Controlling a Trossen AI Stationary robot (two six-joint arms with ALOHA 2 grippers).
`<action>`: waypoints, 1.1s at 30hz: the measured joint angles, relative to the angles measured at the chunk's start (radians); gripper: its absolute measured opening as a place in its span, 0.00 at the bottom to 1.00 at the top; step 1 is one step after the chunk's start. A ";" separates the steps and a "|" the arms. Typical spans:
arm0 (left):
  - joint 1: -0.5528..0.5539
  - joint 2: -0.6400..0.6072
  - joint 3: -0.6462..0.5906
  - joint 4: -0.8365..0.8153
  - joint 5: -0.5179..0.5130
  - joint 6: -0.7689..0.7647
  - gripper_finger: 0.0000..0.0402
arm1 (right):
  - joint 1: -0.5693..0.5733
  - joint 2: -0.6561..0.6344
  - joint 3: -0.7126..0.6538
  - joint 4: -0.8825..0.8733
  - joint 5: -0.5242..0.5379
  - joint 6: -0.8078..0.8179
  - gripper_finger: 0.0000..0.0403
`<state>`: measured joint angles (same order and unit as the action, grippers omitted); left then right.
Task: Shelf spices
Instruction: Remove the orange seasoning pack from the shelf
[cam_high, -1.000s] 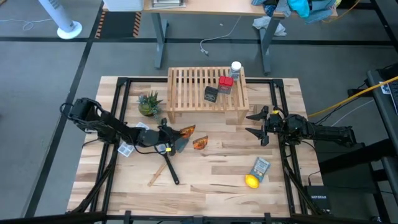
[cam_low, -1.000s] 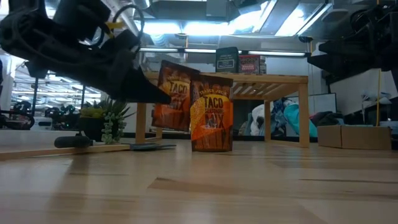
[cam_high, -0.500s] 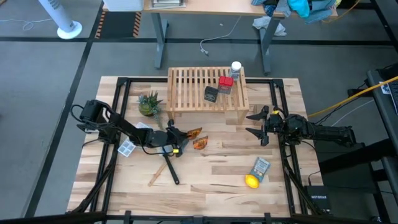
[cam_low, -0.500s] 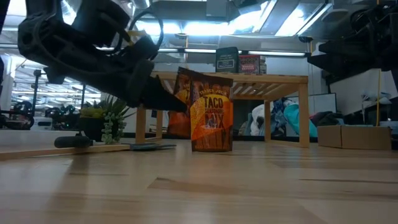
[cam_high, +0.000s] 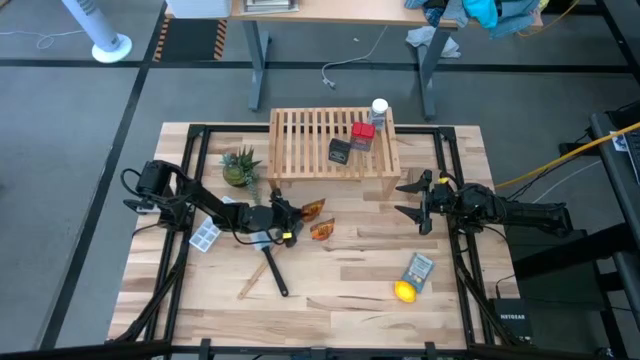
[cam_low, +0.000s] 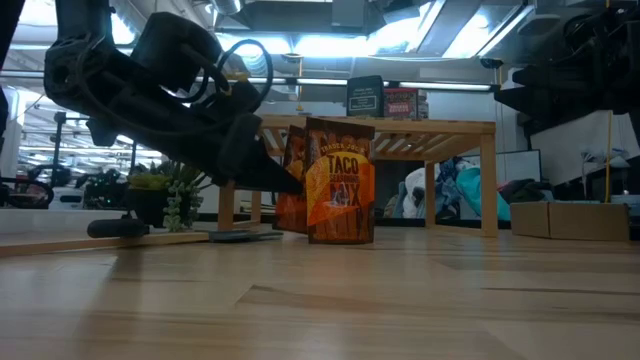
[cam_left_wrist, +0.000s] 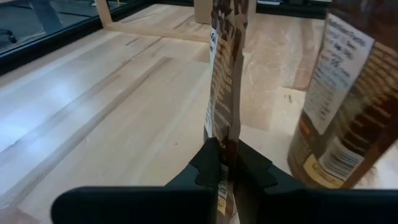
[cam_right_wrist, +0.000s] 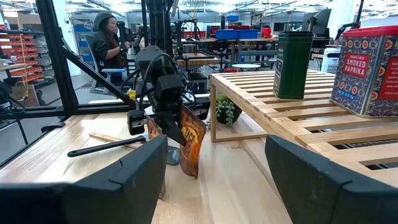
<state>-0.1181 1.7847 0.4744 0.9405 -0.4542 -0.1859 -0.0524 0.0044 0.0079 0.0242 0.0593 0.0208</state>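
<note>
The light wooden shelf (cam_high: 333, 140) stands at the table's far middle. On its slats rest a black box (cam_high: 340, 151), a red box (cam_high: 362, 135) and a white-capped bottle (cam_high: 379, 110). One amber packet (cam_low: 340, 180) stands upright on the table in front of the shelf. My left gripper (cam_high: 289, 215) is shut on the second amber packet (cam_high: 312, 208), just left of and behind the standing one. My right gripper (cam_high: 412, 198) hangs open and empty, right of the packets near the shelf's right leg. My left gripper pinches the packet's thin side edge (cam_left_wrist: 225, 146) between its two fingers. The fingers come nearly level from the table's left, slanting a little down. The packet stands upright and edge-on to the wrist; whether its bottom (cam_low: 290, 226) touches the table, I cannot tell.
A small potted plant (cam_high: 240, 165) stands left of the shelf. A dark utensil (cam_high: 275, 270) and a wooden stick (cam_high: 252, 280) lie near the table's middle left. A grey-blue packet (cam_high: 419, 268) and a lemon (cam_high: 404, 291) lie at the near right. A person (cam_right_wrist: 109, 37) sits beyond the table.
My left gripper has gone toward the table's right edge and a little down, staying shut on its packet. The packet has come from a tilted, raised pose to upright and lower, close behind the standing packet.
</note>
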 joint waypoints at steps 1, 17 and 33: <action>0.000 0.000 0.000 0.000 0.012 -0.005 0.04 | 0.000 0.000 0.000 0.000 0.000 0.000 0.69; 0.000 0.001 -0.002 -0.046 0.114 -0.043 0.31 | 0.000 0.000 0.000 0.001 0.000 0.000 0.69; 0.036 0.001 -0.002 -0.040 0.111 -0.054 0.38 | 0.000 0.000 0.000 0.001 0.000 0.000 0.69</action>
<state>-0.0818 1.7859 0.4728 0.9005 -0.3435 -0.2400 -0.0525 0.0044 0.0082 0.0250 0.0593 0.0205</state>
